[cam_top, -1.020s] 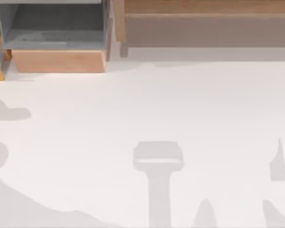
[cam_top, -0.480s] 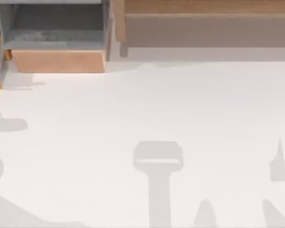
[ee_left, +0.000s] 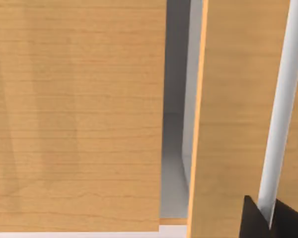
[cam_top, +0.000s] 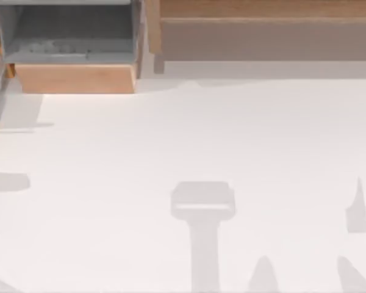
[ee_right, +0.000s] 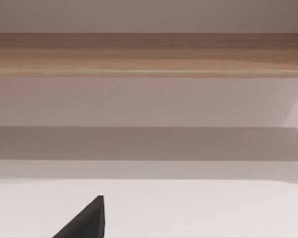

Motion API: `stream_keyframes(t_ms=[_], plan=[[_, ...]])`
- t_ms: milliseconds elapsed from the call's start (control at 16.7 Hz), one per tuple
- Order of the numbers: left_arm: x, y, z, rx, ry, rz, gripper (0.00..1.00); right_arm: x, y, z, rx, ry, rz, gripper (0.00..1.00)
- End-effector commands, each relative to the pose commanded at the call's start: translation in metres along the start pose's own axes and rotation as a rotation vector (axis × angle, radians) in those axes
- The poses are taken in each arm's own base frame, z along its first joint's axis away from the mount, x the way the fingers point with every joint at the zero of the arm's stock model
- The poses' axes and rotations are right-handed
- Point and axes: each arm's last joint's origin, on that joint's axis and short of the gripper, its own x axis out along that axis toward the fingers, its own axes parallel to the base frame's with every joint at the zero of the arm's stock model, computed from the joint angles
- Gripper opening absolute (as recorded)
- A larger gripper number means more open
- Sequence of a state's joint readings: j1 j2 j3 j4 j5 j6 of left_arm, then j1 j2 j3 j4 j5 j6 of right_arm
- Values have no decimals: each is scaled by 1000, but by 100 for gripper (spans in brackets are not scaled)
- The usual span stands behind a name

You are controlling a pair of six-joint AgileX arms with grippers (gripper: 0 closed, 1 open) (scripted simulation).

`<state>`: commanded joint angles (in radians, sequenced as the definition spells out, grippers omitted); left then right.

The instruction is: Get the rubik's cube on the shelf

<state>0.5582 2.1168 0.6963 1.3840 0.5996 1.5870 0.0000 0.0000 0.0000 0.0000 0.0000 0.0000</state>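
Cube: position cannot be told from any view.

Shelf (cam_top: pixel 268 8): long wooden board along the table's (cam_top: pixel 171 140) far edge, right of centre, with a shaded recess beneath. The right wrist view faces its front edge (ee_right: pixel 149 54).

Box (cam_top: pixel 73 78): grey-lined, wooden front, at the far left, just beside the shelf's left end.

Left gripper (ee_left: pixel 268 225): close against 2 upright wooden panels. 1 wide panel (ee_left: pixel 74 114) and 1 narrower panel (ee_left: pixel 233 99) stand apart, with a grey interior (ee_left: pixel 176 148) between them. A white bar (ee_left: pixel 283 99) runs down the narrower panel, and the 2 dark fingers (ee_left: pixel 251 218) are clamped on its lower end.

Right gripper (ee_right: pixel 87 223): low over the table, facing the shelf, well apart from it. Whether apart or together, cannot tell.
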Motion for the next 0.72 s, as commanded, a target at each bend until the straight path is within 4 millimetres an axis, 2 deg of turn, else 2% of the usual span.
stream_keyframes(t_ms=[180,540,720], plan=[[-4,0,-2,2,2,2,0,0,0,0,0,0,0,100],[-57,-2,0,-1,1,-3,0,0,0,0,0,0,0,100],[-62,-2,0,0,0,-1,0,0,0,0,0,0,0,100]])
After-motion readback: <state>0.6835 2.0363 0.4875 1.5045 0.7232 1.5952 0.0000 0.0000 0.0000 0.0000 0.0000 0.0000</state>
